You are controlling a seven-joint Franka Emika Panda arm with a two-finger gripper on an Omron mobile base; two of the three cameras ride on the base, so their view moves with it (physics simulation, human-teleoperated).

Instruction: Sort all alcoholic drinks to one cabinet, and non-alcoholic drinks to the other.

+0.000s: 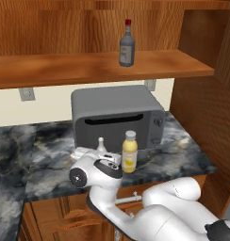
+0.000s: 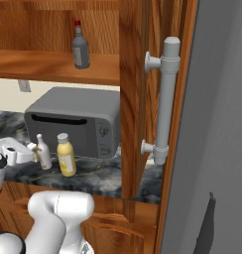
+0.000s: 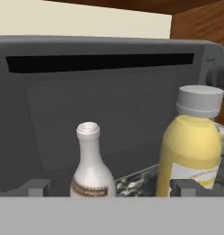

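two spread fingertips (image 3: 39,187) flank the white bottle (image 3: 90,165), just left of the yellow bottle (image 3: 192,147), before the microwave (image 3: 104,96).

A grey microwave (image 1: 118,116) sat mid-frame on a dark marbled counter (image 1: 41,150), backed by a cream wall (image 1: 51,101) with a pale outlet (image 1: 26,93) at the left. Along the bottom ran brown base cabinets (image 1: 55,219). At the right of the right base view stood a brown wooden door with a long pale handle (image 2: 164,99).

glossy white rounded arm (image 1: 150,212) segments with dark joints and a grey-faced wrist.
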